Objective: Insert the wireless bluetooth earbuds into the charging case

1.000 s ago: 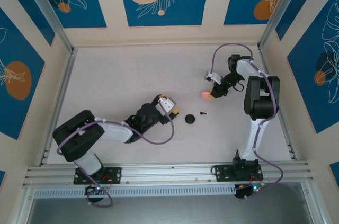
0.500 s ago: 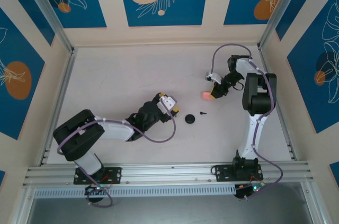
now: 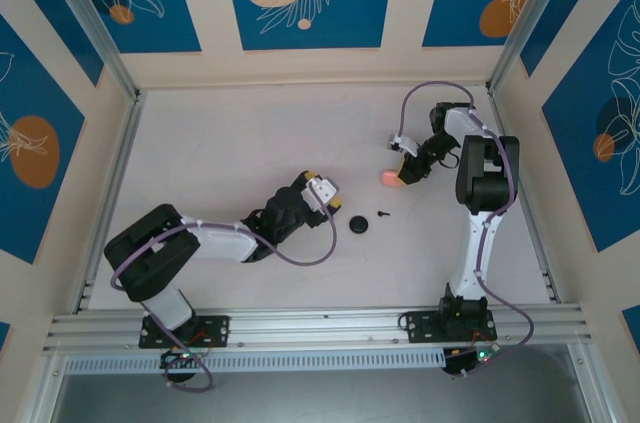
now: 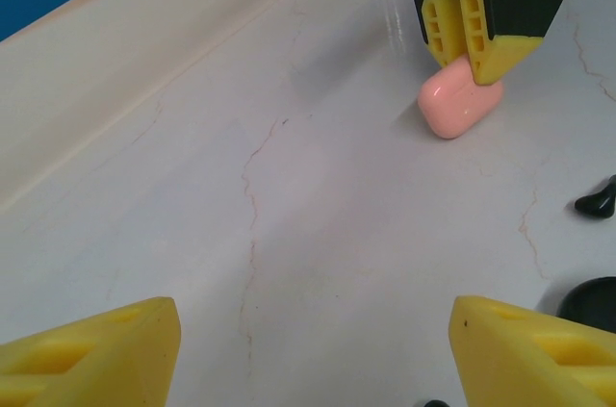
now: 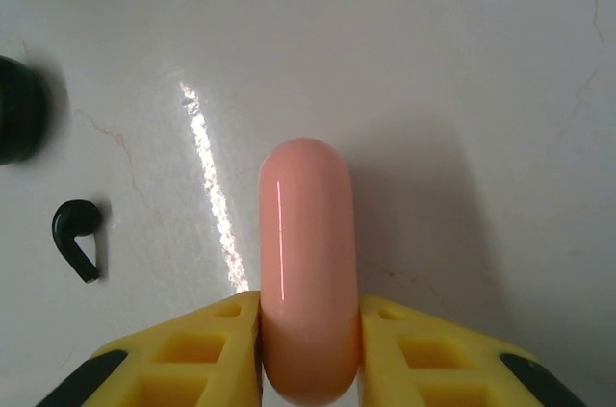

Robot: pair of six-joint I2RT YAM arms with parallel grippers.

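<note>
A: Early in the job: small salmon-pink pebble-shaped plastic charging case [image 5: 306, 234] lying on the pale desk [image 3: 230, 143], looking shut, clasped on both flanks by the yellow fingers [image 5: 192, 349] of the right gripper [image 5: 308, 309]

B: And the left gripper [image 4: 315, 330]?

A: Released, spread wide, grasping nothing, facing the case from well apart

B: Next move?

A: Probably getting the lid open while steadying the case, then fetching the small black plastic earbud [image 5: 75, 234] lying near a flat black round disc [image 5: 14, 109]

B: Changed from a second ago?

A: Case unmoved; left gripper eased slightly further toward mid-desk; right arm's elbow shifted a touch
</note>
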